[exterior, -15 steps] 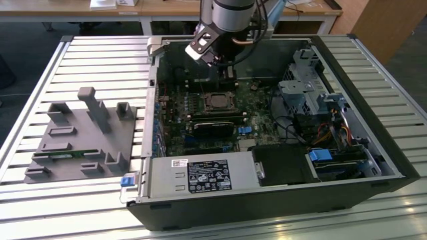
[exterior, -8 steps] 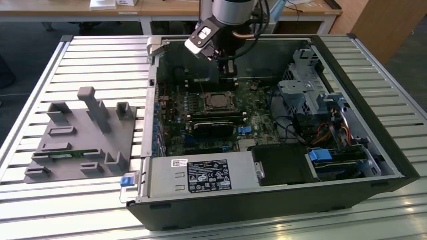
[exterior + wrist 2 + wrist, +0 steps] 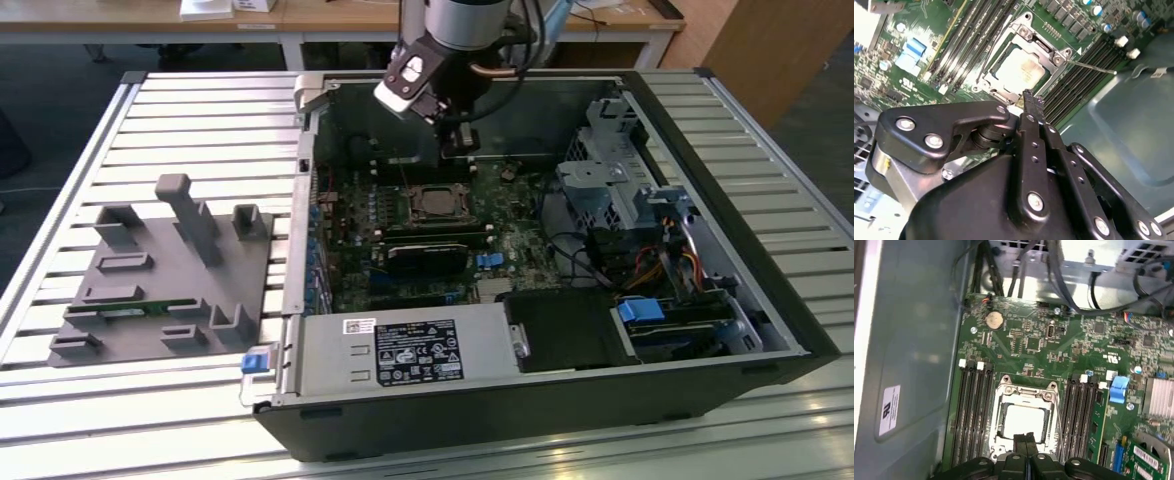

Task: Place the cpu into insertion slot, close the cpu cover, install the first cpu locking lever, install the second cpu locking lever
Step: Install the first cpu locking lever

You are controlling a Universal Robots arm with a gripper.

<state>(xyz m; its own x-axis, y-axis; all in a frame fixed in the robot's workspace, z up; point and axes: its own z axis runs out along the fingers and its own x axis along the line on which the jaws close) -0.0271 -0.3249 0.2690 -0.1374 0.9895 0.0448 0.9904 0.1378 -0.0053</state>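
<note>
though near the claw [image 3: 1026,436], the cpu [image 3: 1024,421] apart, within the cpu cover [image 3: 1026,392]

Slatted metal table [image 3: 200,115] with open computer case [image 3: 534,420] beside grey parts holder [image 3: 140,310]

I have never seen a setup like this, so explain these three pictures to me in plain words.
It is one robot arm working inside an open computer case that lies on a slatted table. The exterior view looks on from off the arm. Both wrist views ride on the arm and look past its gripper at the circuit board. Beside the case, on the exterior view's left, stands a grey holder. The cpu sits in the board with the cover lying around it. The gripper is shut, holds nothing and hovers close to the cpu.
</note>
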